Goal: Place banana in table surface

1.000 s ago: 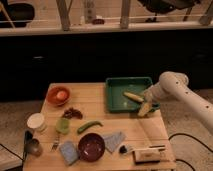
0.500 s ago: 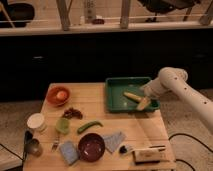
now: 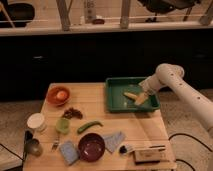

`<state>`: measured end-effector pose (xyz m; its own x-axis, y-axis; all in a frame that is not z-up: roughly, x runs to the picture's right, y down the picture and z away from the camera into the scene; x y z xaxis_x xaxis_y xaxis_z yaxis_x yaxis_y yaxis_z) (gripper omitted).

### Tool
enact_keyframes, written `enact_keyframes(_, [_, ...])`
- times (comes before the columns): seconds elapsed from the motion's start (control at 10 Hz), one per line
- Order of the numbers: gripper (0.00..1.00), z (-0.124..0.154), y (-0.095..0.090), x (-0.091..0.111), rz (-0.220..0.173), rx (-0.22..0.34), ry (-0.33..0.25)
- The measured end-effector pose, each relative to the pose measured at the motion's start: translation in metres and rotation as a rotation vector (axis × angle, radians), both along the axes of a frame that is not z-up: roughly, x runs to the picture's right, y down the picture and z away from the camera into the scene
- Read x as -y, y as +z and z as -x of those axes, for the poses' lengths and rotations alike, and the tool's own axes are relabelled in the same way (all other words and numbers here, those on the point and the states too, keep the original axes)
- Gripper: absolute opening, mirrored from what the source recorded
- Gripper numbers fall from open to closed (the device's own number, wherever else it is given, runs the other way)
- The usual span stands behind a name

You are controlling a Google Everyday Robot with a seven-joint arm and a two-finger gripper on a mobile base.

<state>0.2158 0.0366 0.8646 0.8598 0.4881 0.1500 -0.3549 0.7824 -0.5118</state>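
The banana (image 3: 130, 95), small and pale yellow, lies inside the dark-green tray (image 3: 114, 104) at the back right of the light-wood table surface (image 3: 102, 111). My gripper (image 3: 141, 99) hangs from the white arm (image 3: 170, 80) and is over the tray, right at the banana's right end. I cannot tell whether it touches the banana.
On the table are an orange bowl (image 3: 58, 95), a dark-red bowl (image 3: 92, 146), a green curved vegetable (image 3: 89, 126), a white cup (image 3: 36, 121), a small green cup (image 3: 62, 125), a blue sponge (image 3: 69, 151), a blue cloth (image 3: 114, 141) and a wooden box (image 3: 149, 154). A dark counter stands behind the table.
My gripper has moved back and a little to the left above the tray, closer to the banana. The banana has stayed where it was.
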Motion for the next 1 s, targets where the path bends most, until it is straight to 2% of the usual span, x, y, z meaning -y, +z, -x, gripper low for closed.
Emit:
enact_keyframes(0.5, [0.80,0.005,0.043,-0.001,0.047,-0.034,0.027])
enact_keyframes(1.0, [0.80,-0.016,0.082,-0.010,0.086,-0.079,0.089])
